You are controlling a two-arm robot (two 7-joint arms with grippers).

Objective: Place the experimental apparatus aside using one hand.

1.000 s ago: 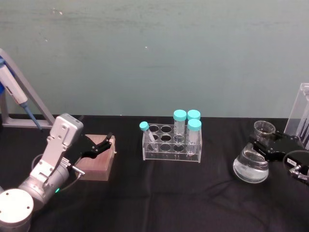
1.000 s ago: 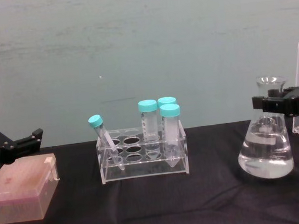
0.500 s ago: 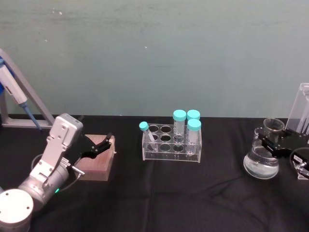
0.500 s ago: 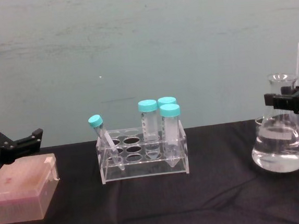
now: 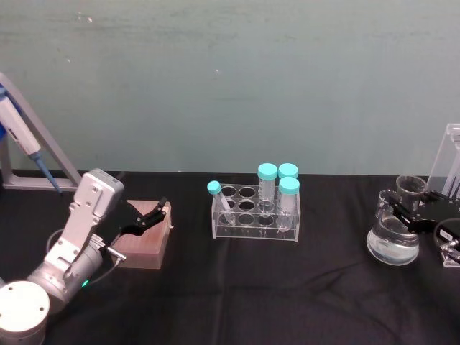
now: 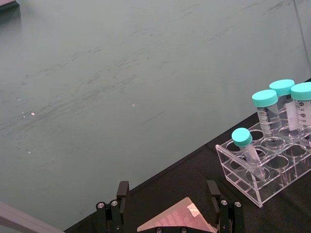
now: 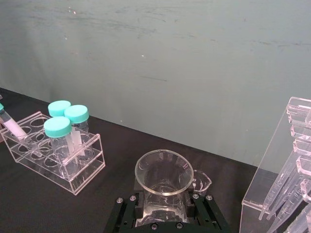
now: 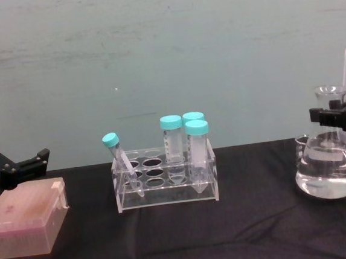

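I read the conical flask (image 5: 392, 241) at the far right of the head view, lower right of centre, standing upright on the black table (image 5: 287, 302) with its long axis vertical and clear liquid in its belly. In the chest view its base looks to be on or just off the cloth; I cannot tell which. My right gripper (image 5: 411, 213) comes in from the right edge and has its fingers closed around the flask's neck just under the rim; the right wrist view looks straight down into the mouth with a black finger on each side. A small glass beaker (image 8: 302, 145) sits just behind the flask toward the left, and the tall acrylic rack (image 5: 451, 169) stands at the right edge beyond it. If the setting-down is what remains, I judge the release should be a straight opening and a pull back toward the right. My left gripper (image 5: 147, 219) hangs open over the pink box (image 5: 144, 241) at lower left, well apart from the flask.
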